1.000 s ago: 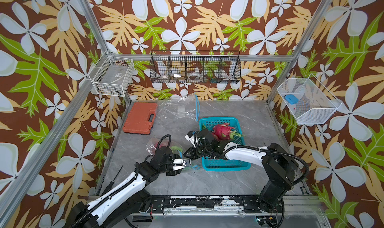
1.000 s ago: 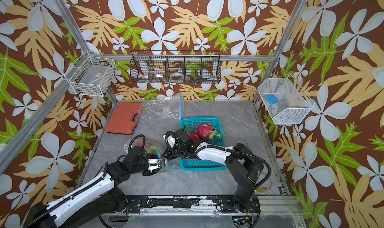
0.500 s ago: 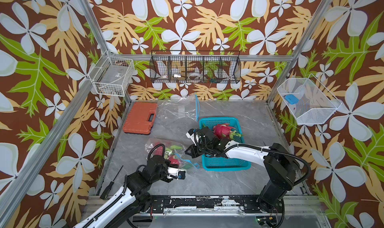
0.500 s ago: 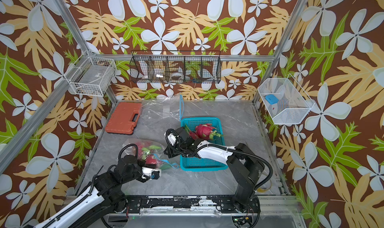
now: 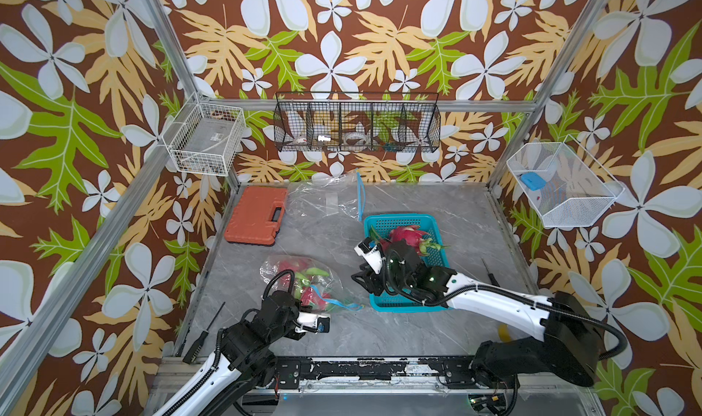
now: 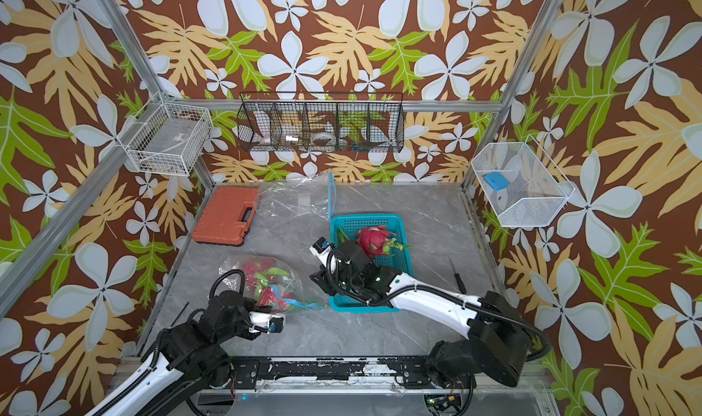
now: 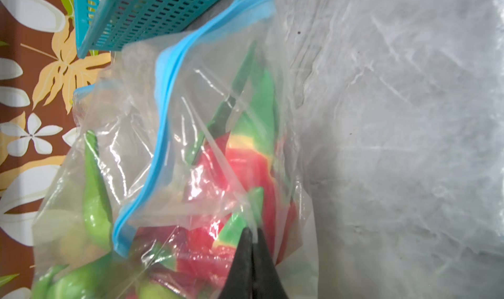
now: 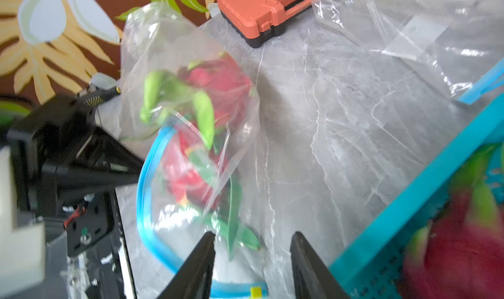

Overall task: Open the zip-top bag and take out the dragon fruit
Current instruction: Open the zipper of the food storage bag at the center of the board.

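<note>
Top views. The zip-top bag (image 5: pixel 304 287) lies on the grey table (image 5: pixel 437 201) near the front edge, left of centre, just beside the teal basket (image 5: pixel 433 220). Dragon fruit in the bag (image 6: pixel 252 268) show as magenta lumps with green scales through the film. Two dragon fruits in the basket (image 5: pixel 408 235) already sit out. An empty clear bag (image 5: pixel 326 201) and an orange tool case (image 5: pixel 256 214) lie toward the back edge. The left pincer (image 5: pixel 304 311) sits at the bag's front side; the right pincer (image 5: pixel 364 277) hovers between bag and basket. Neither opening can be read here.

Left wrist view. The left pincer (image 7: pixel 252 236) is fully closed, pinching a fold of bag film over a pink-and-green fruit. The blue zip strip (image 7: pixel 163 114) is wavy and parted, so the mouth appears at least partly open. Judgement: the film is thin, slack and slippery; it bears tension only where gathered, and best near the stiffer zip strip.

Right wrist view. The right pincer (image 8: pixel 252 256) stands moderately open and grips nothing, just short of the zip strip and a green scale. Judgement: the fruit is firm, moderately heavy and smooth; take hold across the oval body, not the flexible scales, which may bend or tear.
</note>
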